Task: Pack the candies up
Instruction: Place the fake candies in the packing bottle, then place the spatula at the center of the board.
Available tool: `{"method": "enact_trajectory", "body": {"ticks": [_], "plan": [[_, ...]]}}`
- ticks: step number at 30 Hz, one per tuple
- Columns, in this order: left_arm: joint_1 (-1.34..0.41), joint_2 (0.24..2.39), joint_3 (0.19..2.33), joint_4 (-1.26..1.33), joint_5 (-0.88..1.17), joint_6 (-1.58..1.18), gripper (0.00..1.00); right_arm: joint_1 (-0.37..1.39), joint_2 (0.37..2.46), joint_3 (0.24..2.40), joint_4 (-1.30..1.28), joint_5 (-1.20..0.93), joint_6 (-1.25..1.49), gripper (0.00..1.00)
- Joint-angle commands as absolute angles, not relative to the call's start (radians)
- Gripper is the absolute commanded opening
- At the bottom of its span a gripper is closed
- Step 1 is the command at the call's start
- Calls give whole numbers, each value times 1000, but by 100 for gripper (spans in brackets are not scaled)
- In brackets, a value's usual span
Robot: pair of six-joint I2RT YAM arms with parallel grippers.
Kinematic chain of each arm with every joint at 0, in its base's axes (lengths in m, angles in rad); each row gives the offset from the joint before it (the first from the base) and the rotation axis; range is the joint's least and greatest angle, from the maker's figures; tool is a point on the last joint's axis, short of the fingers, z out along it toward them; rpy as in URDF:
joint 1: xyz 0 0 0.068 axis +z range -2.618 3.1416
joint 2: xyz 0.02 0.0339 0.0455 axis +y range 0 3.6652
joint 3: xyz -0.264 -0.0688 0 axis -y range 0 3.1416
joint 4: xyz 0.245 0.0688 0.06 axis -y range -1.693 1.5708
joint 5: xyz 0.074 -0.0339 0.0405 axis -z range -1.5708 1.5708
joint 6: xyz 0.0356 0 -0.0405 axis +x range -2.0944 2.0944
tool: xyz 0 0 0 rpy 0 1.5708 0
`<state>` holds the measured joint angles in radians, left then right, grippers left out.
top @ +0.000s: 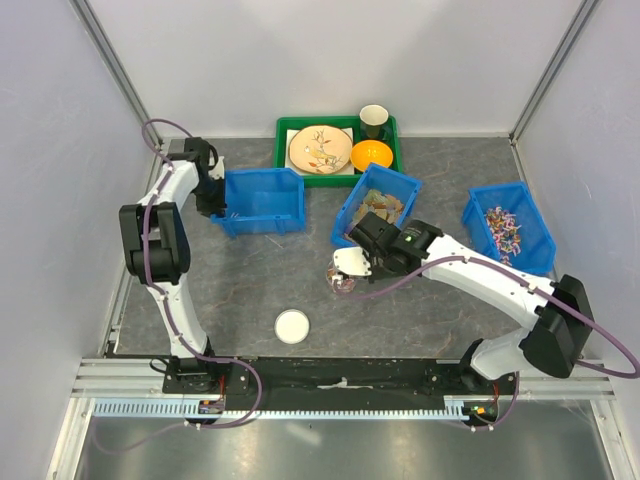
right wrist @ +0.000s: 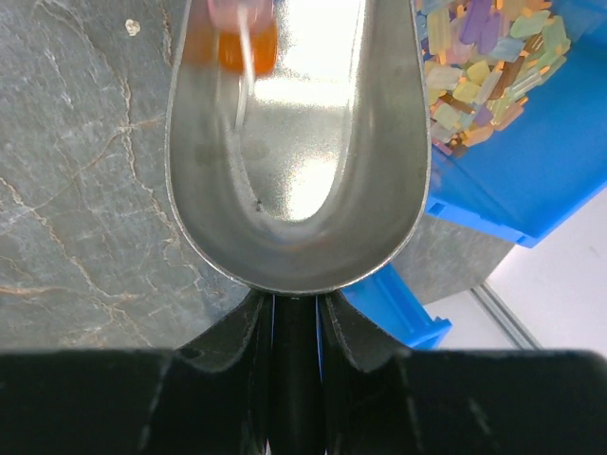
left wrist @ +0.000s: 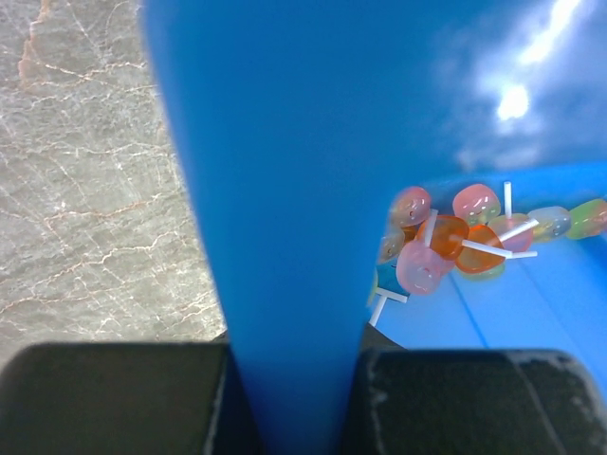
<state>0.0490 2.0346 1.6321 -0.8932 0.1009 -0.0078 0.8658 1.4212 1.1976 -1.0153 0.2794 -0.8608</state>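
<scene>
Blue plastic filled my left wrist view: the left gripper (left wrist: 294, 398) pinched the wall of the left blue bin (top: 262, 200), with lollipops (left wrist: 446, 248) piled inside it. My right gripper (right wrist: 294, 327) was clamped on the handle of a metal scoop (right wrist: 299, 180), a pink and an orange lollipop (right wrist: 237, 43) at its far end, over the bare grey table (top: 250, 280). The wrapped candies (top: 503, 230) lay in the middle bin, right beside the scoop.

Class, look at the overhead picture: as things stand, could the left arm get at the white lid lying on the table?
Probably not at once. The left gripper is shut on the wall of the blue bin, so it is occupied. The white lid itself lies on bare table with nothing over it.
</scene>
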Motion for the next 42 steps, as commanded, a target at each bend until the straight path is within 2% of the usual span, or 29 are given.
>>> {"method": "enact_trajectory", "body": {"ticks": [1, 7, 10, 15, 27, 32, 42], "plan": [[58, 2052, 1706, -919, 130, -38, 10, 884, 1439, 1255, -1017, 380, -864, 0], [72, 2062, 1735, -930, 153, -40, 18, 890, 1460, 1287, -1017, 423, -868, 0], [78, 2062, 1747, -940, 164, -43, 27, 897, 1465, 1302, -1028, 455, -876, 0], [86, 2056, 1764, -957, 179, -40, 36, 905, 1462, 1335, -1049, 480, -890, 0], [86, 2000, 1744, -959, 302, -32, 40, 911, 1355, 1359, -1094, 471, -877, 0], [86, 1938, 1740, -953, 331, -32, 45, 816, 1267, 1336, -1081, 384, -861, 0], [86, 1832, 1730, -943, 384, -34, 47, 525, 996, 1080, -1055, 177, -873, 0]]}}
